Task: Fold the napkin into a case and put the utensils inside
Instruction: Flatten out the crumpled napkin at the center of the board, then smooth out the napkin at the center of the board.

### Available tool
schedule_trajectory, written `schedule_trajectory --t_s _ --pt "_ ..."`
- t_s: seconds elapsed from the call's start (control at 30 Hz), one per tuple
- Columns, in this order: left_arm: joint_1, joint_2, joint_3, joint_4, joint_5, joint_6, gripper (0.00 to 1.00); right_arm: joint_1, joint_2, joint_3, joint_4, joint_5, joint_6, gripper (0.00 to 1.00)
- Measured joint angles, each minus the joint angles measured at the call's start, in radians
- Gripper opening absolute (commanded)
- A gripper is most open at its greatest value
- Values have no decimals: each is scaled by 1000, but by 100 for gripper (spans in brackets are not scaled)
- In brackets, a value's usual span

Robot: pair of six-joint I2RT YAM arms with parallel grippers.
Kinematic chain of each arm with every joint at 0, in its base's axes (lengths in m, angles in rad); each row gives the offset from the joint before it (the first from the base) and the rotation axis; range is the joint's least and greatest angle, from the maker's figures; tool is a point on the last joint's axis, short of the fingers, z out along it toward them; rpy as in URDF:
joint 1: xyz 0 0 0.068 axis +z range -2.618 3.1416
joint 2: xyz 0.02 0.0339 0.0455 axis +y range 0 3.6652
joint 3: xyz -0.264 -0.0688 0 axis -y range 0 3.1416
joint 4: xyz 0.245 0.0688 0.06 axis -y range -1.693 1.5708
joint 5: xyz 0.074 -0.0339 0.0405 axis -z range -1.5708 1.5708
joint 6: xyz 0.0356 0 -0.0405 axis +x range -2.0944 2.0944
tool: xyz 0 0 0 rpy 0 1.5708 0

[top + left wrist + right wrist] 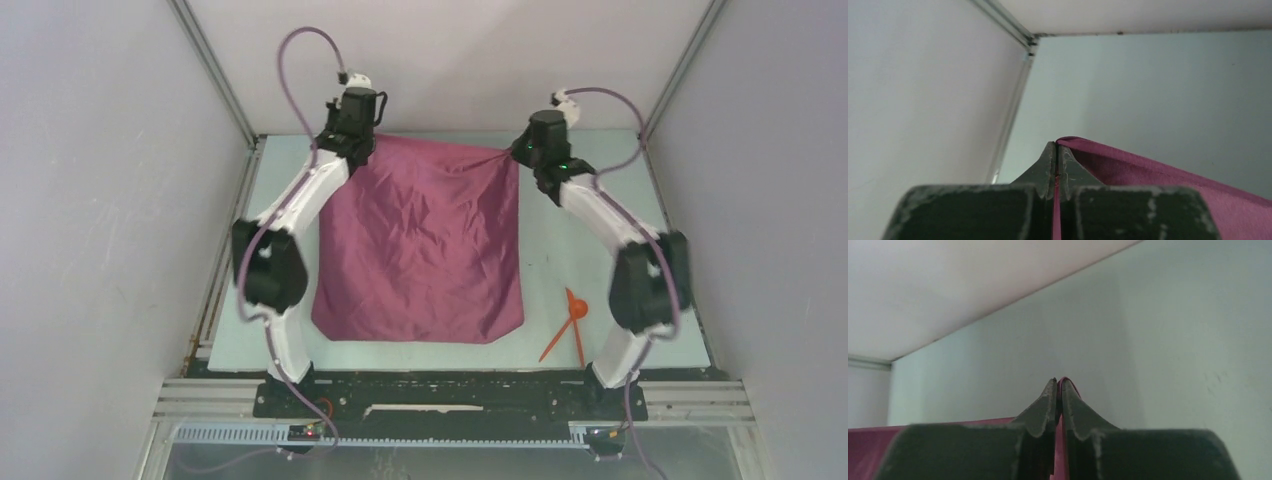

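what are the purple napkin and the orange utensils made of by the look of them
The napkin looks like thin soft cloth, mostly matte with a faint sheen: it wrinkles all over and puckers toward its pinched far corners. The utensils are probably thin moulded plastic, going by their uniform bright orange-red and slim stiff shapes; they are too small here to judge gloss.
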Motion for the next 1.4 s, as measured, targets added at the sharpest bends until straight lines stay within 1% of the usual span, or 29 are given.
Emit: schedule_trajectory --t_s 0.03,0.07,0.1,0.13,0.17,0.2,0.23,0.27,0.3,0.33,0.37,0.4,0.43,0.47,0.5,0.57,0.6,0.67,0.73,0.8,0.83,0.87,0.97,1.07,1.17,1.27,1.4 --pt "23 116 69 -13 27 -7 0 -11 117 57 2 -6 -8 32" --pt "36 202 121 -24 40 -11 0 -16 198 103 8 -13 -14 41" --pt "50 297 187 -47 51 -15 4 -24 303 192 -15 -23 -37 59" --pt "62 387 256 -72 63 -21 12 -30 413 308 -40 -40 -62 65" --pt "73 462 315 -99 78 -25 24 -36 528 462 -95 -58 -93 67" --pt "81 518 365 -123 91 -29 38 -41 613 578 -126 -80 -105 69" --pt "90 573 420 -158 105 -37 51 -46 729 764 -204 -99 -128 73" --pt "97 608 460 -183 119 -41 59 -50 828 940 -293 -116 -148 77" --pt "103 629 491 -211 132 -54 66 -54 903 1084 -370 -132 -163 78" --pt "107 631 504 -231 140 -57 71 -57 930 1148 -421 -140 -173 78" --pt "111 627 515 -253 145 -68 78 -60 931 1162 -477 -154 -185 79" --pt "113 611 520 -270 151 -83 82 -63 900 1137 -513 -164 -193 80" --pt "114 589 518 -288 160 -95 84 -66 843 1059 -522 -174 -200 81" --pt "116 557 507 -309 171 -121 85 -66 772 957 -524 -184 -204 82" --pt "116 515 489 -328 186 -143 86 -66 674 814 -521 -199 -206 82" --pt "115 382 399 -366 215 -214 86 -66 483 569 -518 -238 -204 82" --pt "115 327 357 -373 225 -243 87 -65 411 484 -510 -260 -201 82" --pt "116 164 215 -386 262 -322 87 -58 266 335 -508 -303 -190 81" --pt "119 11 68 -390 309 -383 87 -44 175 245 -499 -328 -188 81" --pt "137 -146 -117 -374 365 -444 89 -9 93 139 -490 -348 -188 81" --pt "155 -224 -222 -365 397 -469 89 14 63 87 -484 -355 -189 81" --pt "179 -291 -319 -366 427 -488 94 36 40 41 -484 -363 -190 81" --pt "303 -459 -619 -331 558 -537 99 111 -26 -120 -486 -394 -191 82" --pt "455 -547 -868 -287 715 -583 100 148 -76 -236 -487 -456 -190 81" --pt "552 -558 -1035 -237 850 -635 100 142 -110 -287 -484 -507 -185 81" --pt "583 -557 -1114 -190 929 -668 100 135 -124 -291 -465 -539 -183 80" --pt "588 -544 -1125 -95 1015 -688 97 135 -135 -291 -443 -564 -183 80"
